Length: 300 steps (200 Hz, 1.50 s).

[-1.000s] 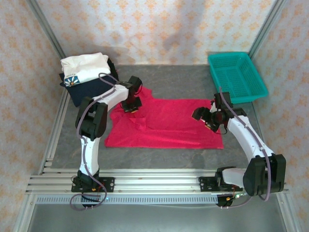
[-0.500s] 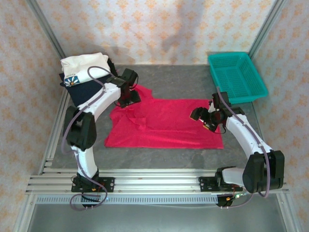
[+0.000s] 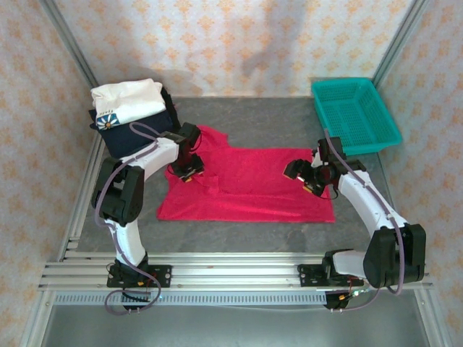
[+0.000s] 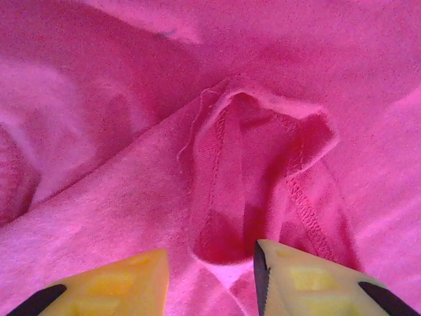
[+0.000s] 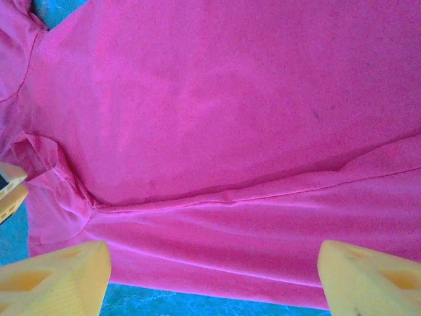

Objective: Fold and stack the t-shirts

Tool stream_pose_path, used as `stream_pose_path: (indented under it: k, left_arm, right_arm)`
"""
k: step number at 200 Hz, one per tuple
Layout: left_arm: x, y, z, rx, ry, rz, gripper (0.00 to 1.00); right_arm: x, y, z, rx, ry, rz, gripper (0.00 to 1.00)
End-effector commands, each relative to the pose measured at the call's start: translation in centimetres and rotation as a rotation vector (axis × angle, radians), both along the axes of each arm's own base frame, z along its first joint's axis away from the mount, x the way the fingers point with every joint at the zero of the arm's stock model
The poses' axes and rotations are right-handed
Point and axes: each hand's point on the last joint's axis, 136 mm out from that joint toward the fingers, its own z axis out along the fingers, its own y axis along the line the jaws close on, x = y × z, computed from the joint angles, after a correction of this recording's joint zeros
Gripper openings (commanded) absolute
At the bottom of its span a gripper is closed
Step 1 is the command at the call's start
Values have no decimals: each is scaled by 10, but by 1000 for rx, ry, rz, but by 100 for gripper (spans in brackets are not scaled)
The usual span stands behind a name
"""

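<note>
A plain red t-shirt (image 3: 249, 186) lies spread flat in the middle of the table. My left gripper (image 3: 186, 170) is low over its left part, near the sleeve. In the left wrist view that gripper (image 4: 210, 262) has its yellow fingers (image 4: 299, 280) partly apart, with a raised fold of red cloth (image 4: 227, 266) in the gap, not clamped. My right gripper (image 3: 307, 178) hovers over the shirt's right end, wide open (image 5: 216, 283) across the hem (image 5: 217, 263). A white t-shirt with a blue emblem (image 3: 124, 100) lies on a dark navy one (image 3: 137, 134) at the back left.
A teal mesh basket (image 3: 356, 116) stands at the back right. Metal frame rails (image 3: 79, 210) run along the table's left side and front. Patterned walls close in the back and sides. Bare grey tabletop (image 3: 268, 119) lies behind the red shirt.
The left gripper opened from shut, swung back toward the far left, then came forward and down onto the shirt's left part with its jaws partly open. The right arm barely moved.
</note>
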Motion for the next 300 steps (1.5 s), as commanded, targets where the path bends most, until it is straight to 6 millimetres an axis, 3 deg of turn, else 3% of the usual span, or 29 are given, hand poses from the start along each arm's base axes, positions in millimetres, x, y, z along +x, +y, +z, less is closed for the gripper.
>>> stream_pose_path:
  k: [1,32,36,49,77,131,215,237,261,279,300]
  left_arm:
    - [6,0,-4,-5,-8,40,33]
    - [11,-3,-6,-19,-11,41,22]
    - [9,-4,-16,-12,16,36,20]
    - [10,-5,-19,-14,23,35,13]
    - [13,-7,-18,-24,14,34,0]
    - [26,-19,-9,-7,1,-43,0]
    - [36,-30,-21,53,39,-159,0]
    - [35,-18,-16,121,43,-158,15]
    - [35,5,8,210,-12,-117,51]
    - [37,15,39,216,-91,-89,63]
    - [30,16,71,190,-154,-86,68]
  right_arm:
    - [-5,1,2,-2,-16,13,82]
    - [-6,1,0,-4,-13,12,82]
    - [-7,1,0,-4,-11,12,82]
    - [-6,0,0,-7,-12,11,82]
    - [-4,0,2,-11,-20,13,82]
    - [-2,1,0,-8,-16,11,82]
    - [-3,0,-5,-11,-2,7,82]
    - [-2,0,-4,-9,-2,6,82]
    - [-4,-4,-5,-35,9,1,82]
    - [-10,-16,-13,-111,47,-18,82]
    - [-17,-39,-22,-238,108,-59,82]
